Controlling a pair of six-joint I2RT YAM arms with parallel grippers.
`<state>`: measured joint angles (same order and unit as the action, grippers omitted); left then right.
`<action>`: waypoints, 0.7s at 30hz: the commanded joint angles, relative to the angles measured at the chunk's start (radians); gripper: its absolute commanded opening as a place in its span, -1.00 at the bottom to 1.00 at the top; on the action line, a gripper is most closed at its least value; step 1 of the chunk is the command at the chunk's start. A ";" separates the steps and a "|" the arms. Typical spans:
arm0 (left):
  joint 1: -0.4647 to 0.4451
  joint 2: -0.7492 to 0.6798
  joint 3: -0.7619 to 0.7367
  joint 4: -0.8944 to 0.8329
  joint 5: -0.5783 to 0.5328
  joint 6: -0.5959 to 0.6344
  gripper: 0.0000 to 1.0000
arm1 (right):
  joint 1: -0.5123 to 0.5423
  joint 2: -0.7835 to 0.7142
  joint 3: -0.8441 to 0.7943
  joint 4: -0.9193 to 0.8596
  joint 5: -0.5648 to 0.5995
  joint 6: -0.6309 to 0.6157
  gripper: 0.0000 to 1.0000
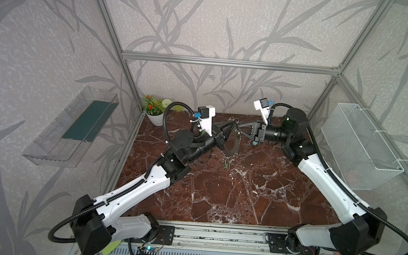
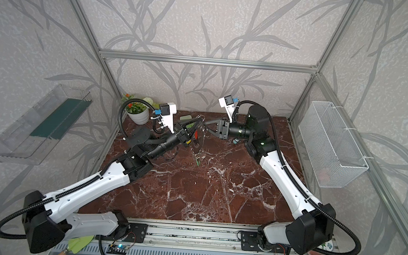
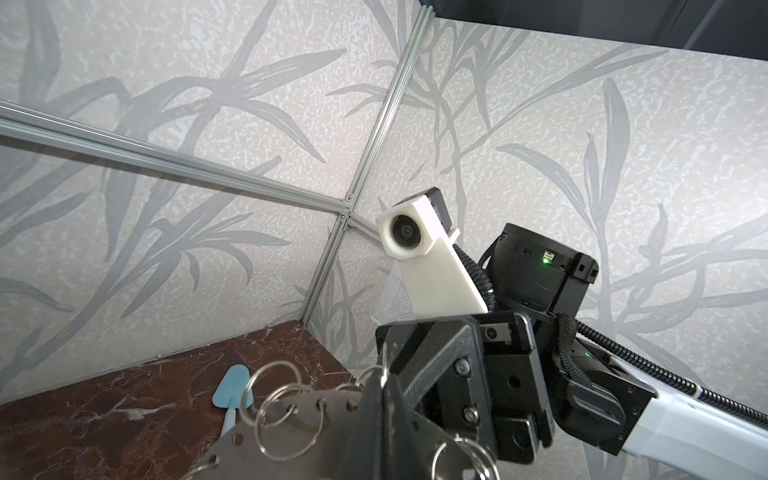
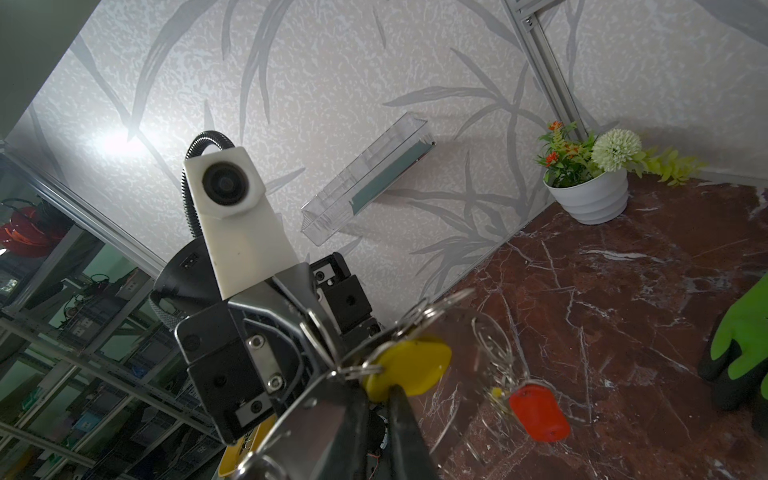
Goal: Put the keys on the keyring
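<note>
1. Nearest, at 7 o'clock in both top views, a green hand tool (image 2: 79, 244) lay by the front rail.
2. Past the middle of the table (image 2: 205, 195), toward 12 o'clock, the left gripper (image 2: 196, 124) was clenched on the keyring (image 2: 198, 145), which stood on edge.
3. The right gripper (image 2: 204, 127) met the ring's top. Its tips sat by the yellow-tagged key (image 4: 409, 365), perhaps pinching it, but I could not tell grip from release.
4. The right wrist view showed that tag and the red-tagged key (image 4: 538, 411) plainly, though any lettering was too blurred to read.
5. Only the top views showed the green-tagged key (image 1: 226, 163), hanging at the ring's 6 o'clock.
6. The left wrist view showed the ring's flat, hole-punched face.
7. Farthest, at 11 o'clock, stood a potted plant (image 1: 155, 111).
</note>
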<state>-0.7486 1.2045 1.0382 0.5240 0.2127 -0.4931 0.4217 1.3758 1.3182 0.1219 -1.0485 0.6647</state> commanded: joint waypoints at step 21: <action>-0.004 -0.013 0.025 0.013 0.039 -0.030 -1.00 | -0.159 -0.161 0.066 -0.360 0.232 -0.176 -0.35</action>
<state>-0.7509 1.2171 1.0573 0.5194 0.2337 -0.5049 0.2634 1.2560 1.3548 -0.2310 -0.8375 0.5182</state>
